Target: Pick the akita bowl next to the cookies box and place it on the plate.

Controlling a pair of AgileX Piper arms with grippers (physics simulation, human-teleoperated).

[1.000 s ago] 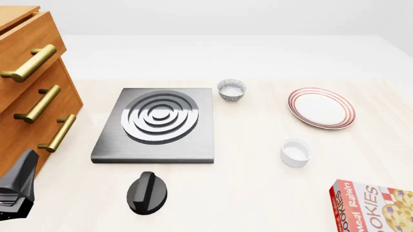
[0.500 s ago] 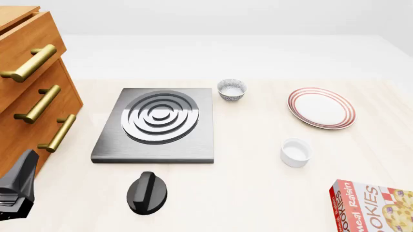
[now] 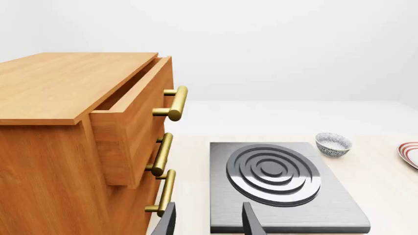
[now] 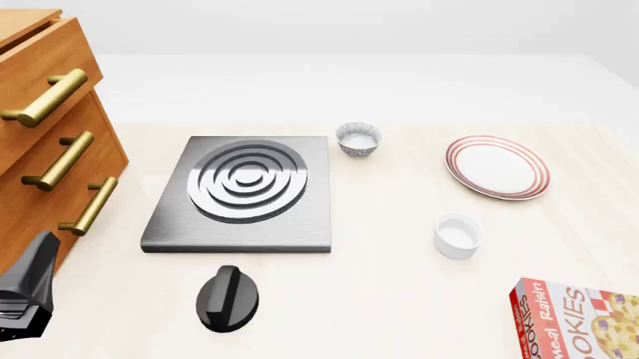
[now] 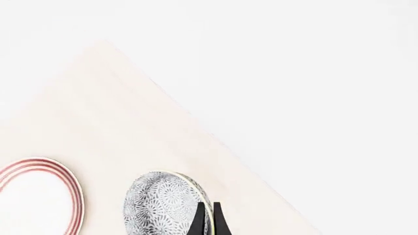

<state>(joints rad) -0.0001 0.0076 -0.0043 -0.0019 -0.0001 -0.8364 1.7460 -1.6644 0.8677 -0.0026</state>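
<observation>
The wooden drawer cabinet (image 4: 50, 149) stood at the table's (image 4: 399, 299) left edge, with the steel hob (image 4: 245, 191) just beside it. The cookies box (image 4: 579, 318) lay at the near right corner, and no bowl showed beside it in the front view. The plate (image 4: 496, 167) sat bare, well apart from the box. The right wrist view showed the bowl (image 5: 160, 205) tilted on edge near the plate. The right pincer (image 5: 207, 210) had narrowed onto its rim, apparently for carrying. The twin bowl (image 4: 358, 139) sat by the hob. The left pincer (image 3: 209, 205) hung wide and empty, clear of the work.
</observation>
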